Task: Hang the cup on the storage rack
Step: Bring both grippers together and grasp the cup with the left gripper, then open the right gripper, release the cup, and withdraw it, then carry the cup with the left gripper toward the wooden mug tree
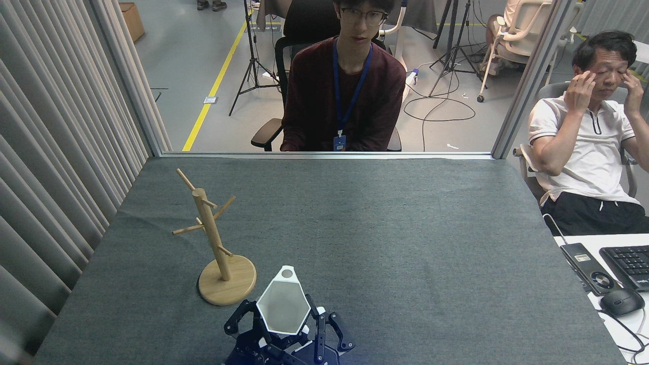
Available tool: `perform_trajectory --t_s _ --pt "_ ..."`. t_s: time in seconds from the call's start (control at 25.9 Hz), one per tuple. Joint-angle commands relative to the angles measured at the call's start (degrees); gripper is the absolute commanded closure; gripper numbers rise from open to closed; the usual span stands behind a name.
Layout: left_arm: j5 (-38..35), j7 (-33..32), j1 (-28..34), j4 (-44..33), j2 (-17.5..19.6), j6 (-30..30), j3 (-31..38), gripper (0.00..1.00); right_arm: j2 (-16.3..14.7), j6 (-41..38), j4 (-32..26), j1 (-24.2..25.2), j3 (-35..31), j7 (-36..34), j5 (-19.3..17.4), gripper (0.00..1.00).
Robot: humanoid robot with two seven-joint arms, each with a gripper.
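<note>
Head view: right pincer [291, 324] seemingly grips cup [282, 307] beside storage rack [213, 243].

No text, brand, number or sign can be read anywhere. The badge [336, 143] hanging from the blue lanyard [350, 86] of the person behind the table [405, 228] is too small to make out, and the keyboard [628, 263] keys are blurred.
</note>
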Motion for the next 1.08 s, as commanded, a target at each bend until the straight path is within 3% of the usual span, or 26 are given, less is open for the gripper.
perform_trajectory --t_s 0.0,0.04,0.08,0.12,0.43,0.5,0.62,0.66,0.73,0.89,1.04 --pt "-0.06 -0.37 -0.26 0.0 0.37 0.23 0.03 0.59 -0.01 -0.21 0.06 0.09 0.08 -0.05 0.0 0.4" --pt "-0.06 -0.37 -0.35 0.09 0.37 0.23 0.03 0.59 -0.01 -0.12 0.06 0.09 -0.01 -0.22 -0.09 0.29" --pt "-0.06 -0.37 -0.43 0.09 0.37 0.23 0.03 0.58 -0.01 -0.12 0.06 0.09 -0.01 -1.01 -0.27 0.11" --pt "-0.06 -0.37 -0.44 0.09 0.37 0.23 0.03 0.58 -0.01 -0.12 -0.12 0.09 -0.01 -1.81 -0.44 0.02" --pt "-0.06 -0.28 -0.52 0.18 0.2 0.23 0.03 0.58 -0.27 -0.47 -6.89 0.18 -3.0 -4.88 -1.93 0.02" --pt "-0.06 -0.28 -0.44 0.18 -0.15 0.49 0.2 0.58 -0.01 -0.03 -7.94 0.09 -8.35 -6.2 -6.41 0.02" --pt "0.29 0.24 -0.44 0.44 -0.15 3.48 0.47 0.58 0.17 4.18 -7.41 -0.61 -18.46 -4.62 -17.22 0.02" --pt "0.38 0.24 -0.44 0.44 -0.07 4.54 0.55 0.58 -0.27 5.59 -6.89 -0.61 -20.57 -2.95 -18.19 0.02" --pt "0.55 0.33 -0.35 0.35 0.02 5.86 1.34 0.58 -1.06 6.65 -5.13 0.27 -22.95 -0.49 -17.84 0.02" --pt "0.99 0.33 -0.26 -0.09 -0.33 6.82 6.0 0.58 -8.0 6.82 -4.34 5.63 -24.7 -0.66 -16.52 0.02" --pt "0.99 -0.28 -0.35 -1.32 -0.51 10.87 12.07 0.59 -8.71 6.56 -4.34 6.86 -25.93 -0.75 -16.44 0.02"
